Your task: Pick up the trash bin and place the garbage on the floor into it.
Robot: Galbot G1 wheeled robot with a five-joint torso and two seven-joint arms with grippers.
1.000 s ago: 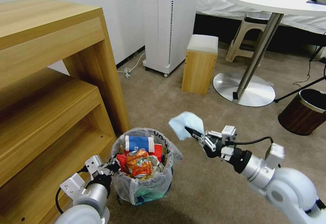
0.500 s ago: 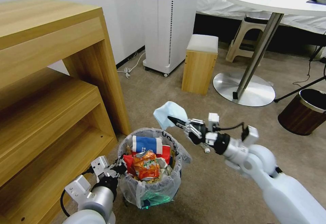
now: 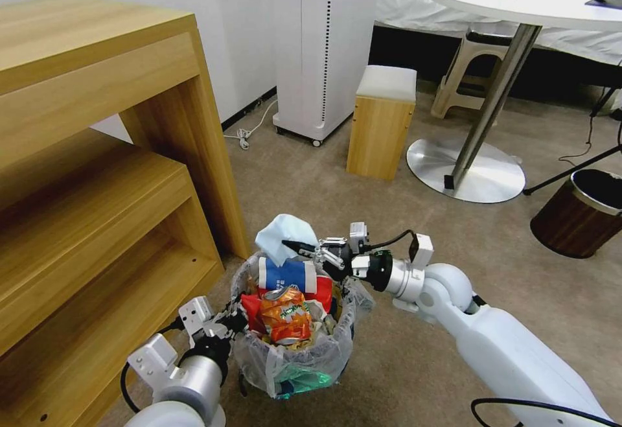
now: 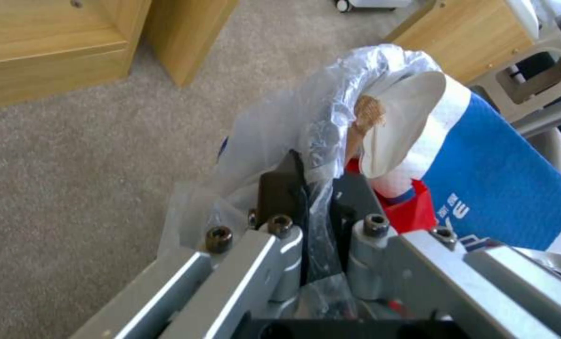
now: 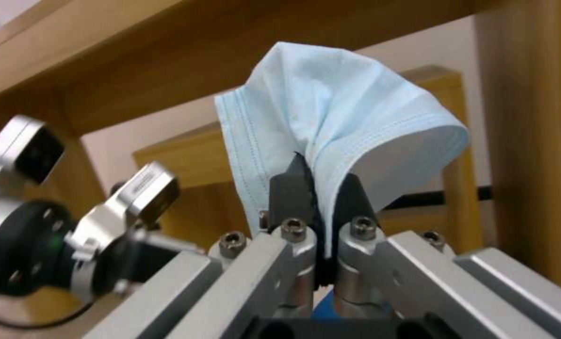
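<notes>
right gripper (image 3: 293,245) clamps pale blue face mask (image 3: 280,236) above bag-lined round trash bin (image 3: 295,356) | left gripper (image 3: 234,321) pinches rim, 9 o'clock

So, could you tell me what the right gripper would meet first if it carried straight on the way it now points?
The right gripper, shut on the blue face mask above the trash bin, points toward the wooden shelf unit. Its upright looks like the first thing in line, though depth is unclear.

A crinkled, glossy clear plastic bag is lining the trash bin (image 3: 295,356); soft pleated cloth is forming the pale blue face mask (image 5: 330,127); matt short-pile carpet is covering the floor (image 3: 389,219).
</notes>
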